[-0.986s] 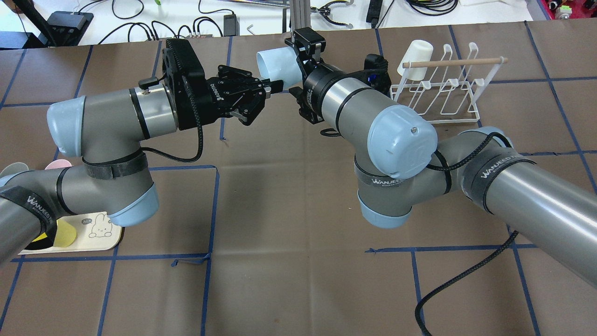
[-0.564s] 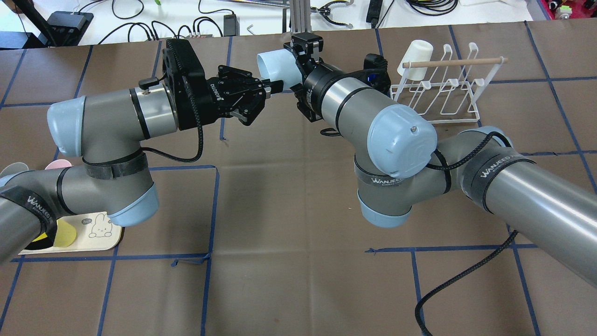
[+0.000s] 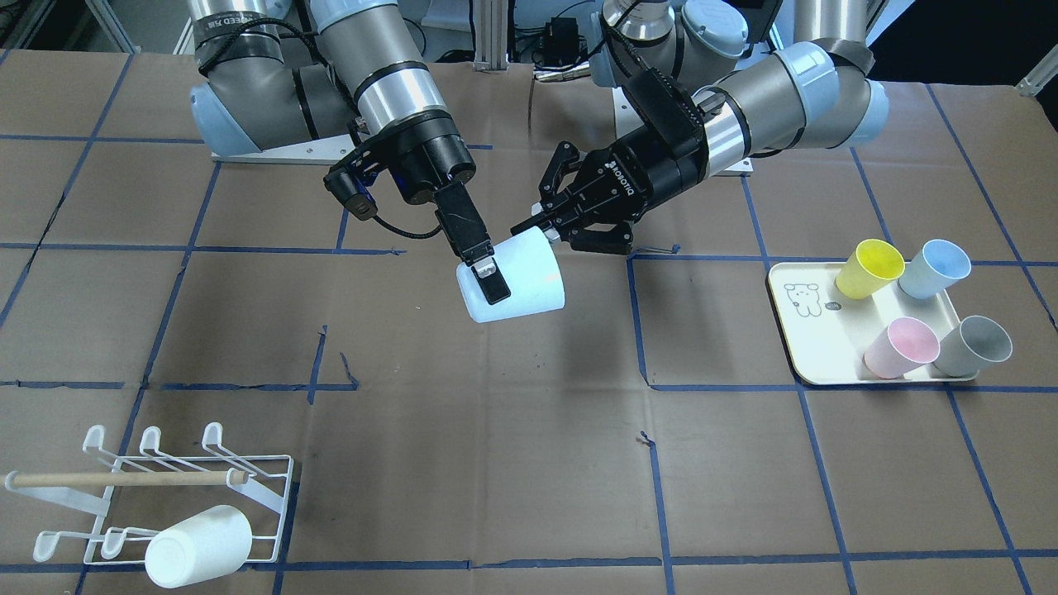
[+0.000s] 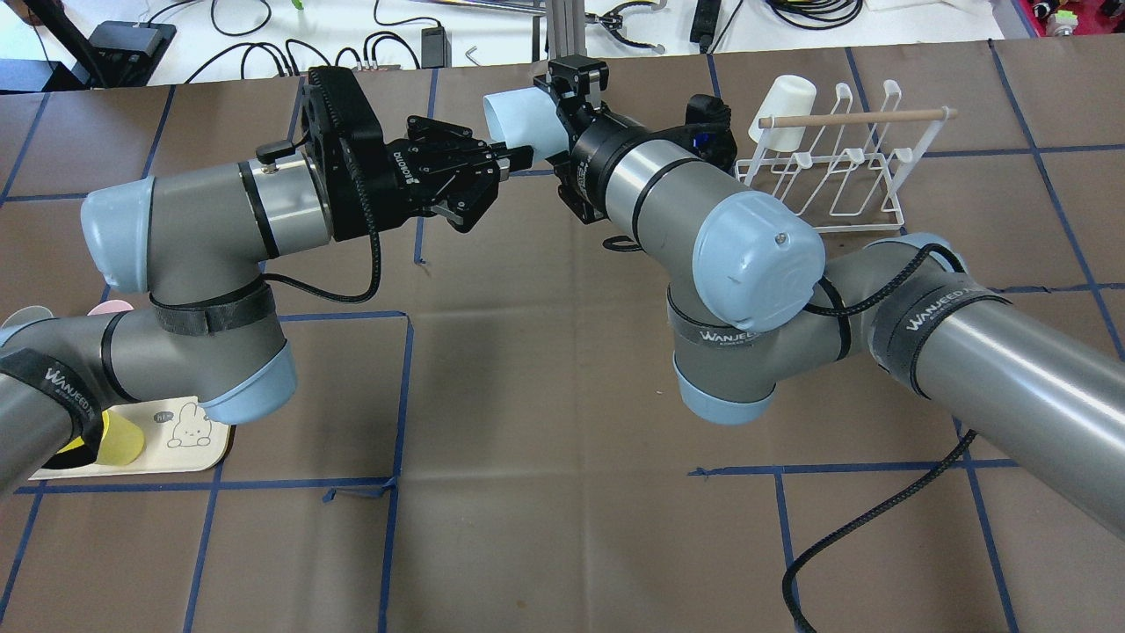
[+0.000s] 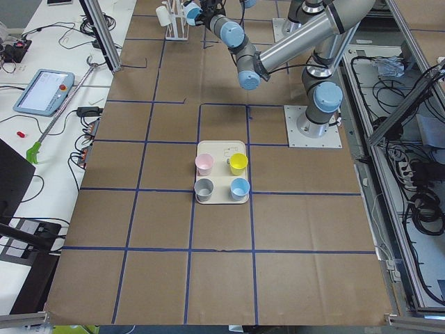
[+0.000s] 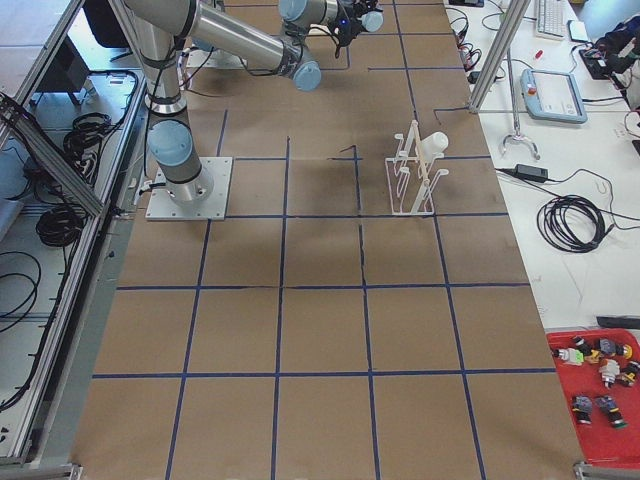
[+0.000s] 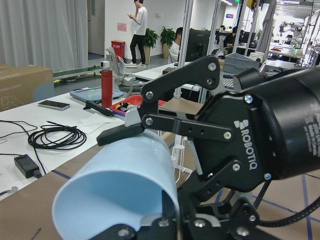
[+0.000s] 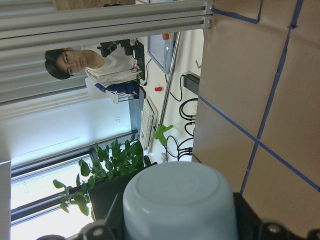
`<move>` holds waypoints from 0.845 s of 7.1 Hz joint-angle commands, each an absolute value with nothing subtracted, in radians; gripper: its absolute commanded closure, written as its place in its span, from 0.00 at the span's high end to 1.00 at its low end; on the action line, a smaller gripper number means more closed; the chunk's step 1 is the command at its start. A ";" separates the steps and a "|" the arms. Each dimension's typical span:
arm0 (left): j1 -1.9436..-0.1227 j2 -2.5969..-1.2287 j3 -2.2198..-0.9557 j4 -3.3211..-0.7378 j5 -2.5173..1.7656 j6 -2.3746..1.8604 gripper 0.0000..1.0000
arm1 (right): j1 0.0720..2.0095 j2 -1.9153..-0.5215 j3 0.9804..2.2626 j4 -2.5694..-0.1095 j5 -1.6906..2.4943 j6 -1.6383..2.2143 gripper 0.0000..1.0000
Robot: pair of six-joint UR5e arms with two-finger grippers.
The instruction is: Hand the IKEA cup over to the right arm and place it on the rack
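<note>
A light blue IKEA cup (image 3: 529,281) hangs on its side above the table's middle. My right gripper (image 3: 500,285) is shut on its closed end, with one finger (image 3: 493,287) pressed flat on the outer wall. The cup's base (image 8: 180,205) shows at the bottom of the right wrist view. My left gripper (image 3: 555,238) is nearly shut on the cup's rim. In the left wrist view one finger (image 7: 122,134) lies just over the rim of the cup (image 7: 120,195). The white wire rack (image 4: 835,167) with its wooden dowel stands at the far right.
A white cup (image 4: 782,105) sits upturned on the rack's left end. A cream bear tray (image 3: 814,330) by my left arm holds yellow, blue, pink and grey cups. The right arm's black cable (image 4: 861,519) trails over the table. Blue tape lines cross the brown table.
My left arm has drawn back a little to the left and away, its gripper still nearly shut. The right gripper and the cup have barely shifted.
</note>
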State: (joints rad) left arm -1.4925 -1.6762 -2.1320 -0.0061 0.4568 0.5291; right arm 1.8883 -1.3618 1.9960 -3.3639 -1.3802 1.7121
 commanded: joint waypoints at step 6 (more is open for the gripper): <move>-1.419 -1.658 -2.135 -0.009 0.469 0.482 0.99 | 1.843 -1.351 1.988 -3.372 -1.376 1.668 0.25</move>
State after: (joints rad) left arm -1.4588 -1.6603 -2.1325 -0.0074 0.4714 0.4826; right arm 1.8717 -1.3572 1.9921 -3.3674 -1.3762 1.6936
